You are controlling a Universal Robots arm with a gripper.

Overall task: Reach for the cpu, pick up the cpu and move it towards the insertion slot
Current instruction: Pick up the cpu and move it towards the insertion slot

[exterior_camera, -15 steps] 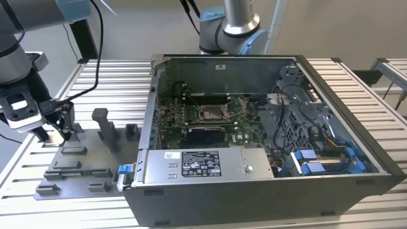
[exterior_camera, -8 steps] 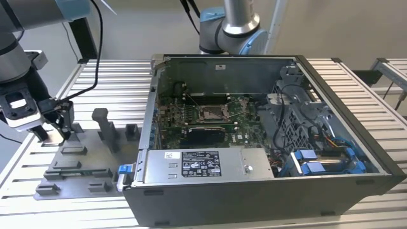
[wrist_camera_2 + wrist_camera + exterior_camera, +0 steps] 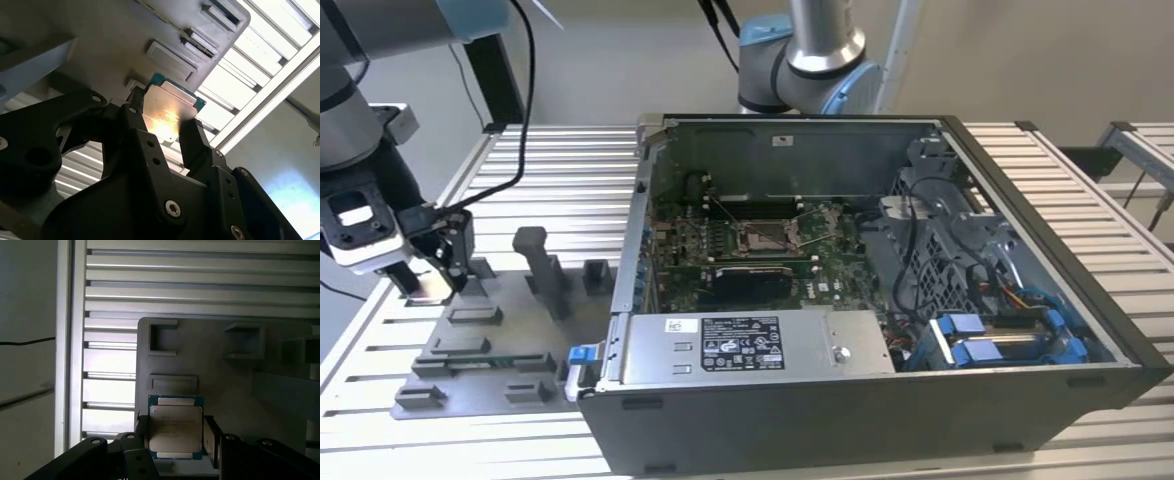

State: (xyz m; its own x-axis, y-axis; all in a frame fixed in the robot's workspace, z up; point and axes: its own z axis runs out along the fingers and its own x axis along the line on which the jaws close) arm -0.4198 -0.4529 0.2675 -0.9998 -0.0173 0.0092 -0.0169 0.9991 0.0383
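One case (image 3: 881, 400), lid off, lying on the slatted tabletop (image 3: 560, 170) across the middle and right of the exterior view. Inside:
- One green board (image 3: 674, 235), flat on the case floor.
- One slot (image 3: 767, 237) at the board's centre, metal-framed and dark in the middle.
- One plain black rectangle (image 3: 747, 283), just below the slot in the frame.
- One silver box (image 3: 747, 345) with a label, along the near wall.
- One blue-tabbed cage (image 3: 994, 345) in the lower right corner, with loose cables (image 3: 927, 200) above it.

One grey plate (image 3: 507, 340) at the exterior view's lower left, flat on the tabletop just beside the case. On it, several low grey blocks (image 3: 470, 315) and one taller post (image 3: 534, 255).

One gripper (image 3: 438, 272) at the exterior view's left edge, mid-height, over the plate's far corner and well apart from the slot.

One cpu (image 3: 167, 112) (image 3: 176, 427) in both wrist views, with a pale silver face and a thin green rim. Two black fingers (image 3: 195, 142) clenched on its opposite edges, grasping the cpu. Held over the plate, close to two open-sided pockets (image 3: 162, 337) and one flat raised pad (image 3: 172, 384). Lifted clear of the plate or touching it: cannot tell.
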